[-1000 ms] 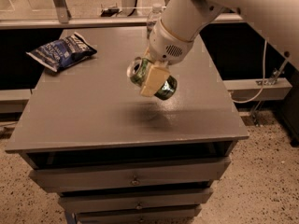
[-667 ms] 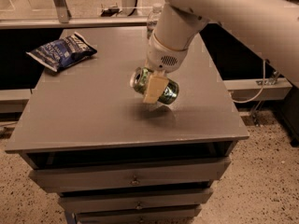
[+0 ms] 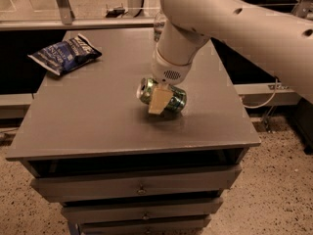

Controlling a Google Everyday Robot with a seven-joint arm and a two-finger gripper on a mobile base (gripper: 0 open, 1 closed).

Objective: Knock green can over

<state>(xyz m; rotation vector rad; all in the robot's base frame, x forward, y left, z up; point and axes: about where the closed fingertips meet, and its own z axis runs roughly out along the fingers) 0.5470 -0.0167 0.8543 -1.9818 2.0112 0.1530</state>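
While reaching down from the upper right on that big white arm (image 3: 230,18), plants the gripper (image 3: 160,100) squarely over the green can (image 3: 176,100), near the middle of the surface (image 3: 98,116). Is opening around it: near finger (image 3: 157,102) flat across the can's side, far one hidden behind. Has the can lying on its side, silver top facing left, body low at the surface with a shadow tight beneath. Cannot say for sure whether fully resting or a touch lifted.

Counts as toppled by the look of it, with the axis near level and nowhere near upright. Makes sense of that low, straddling pose too: keeps a round can from trundling off toward an edge before being set down properly.

Needs, judging from here, only the rest of the letting-go and a clean lift straight up. Worth watching, though: round body, free to roll once let loose, with the front edge of the surface not far off.

Leaves the blue chip bag (image 3: 66,55) well apart at the far left corner, right out of the action. Hides most of a clear bottle (image 3: 158,26) behind the arm at the back, only a sliver showing, well clear of the gripper. Shows drawers (image 3: 142,187) closed below.
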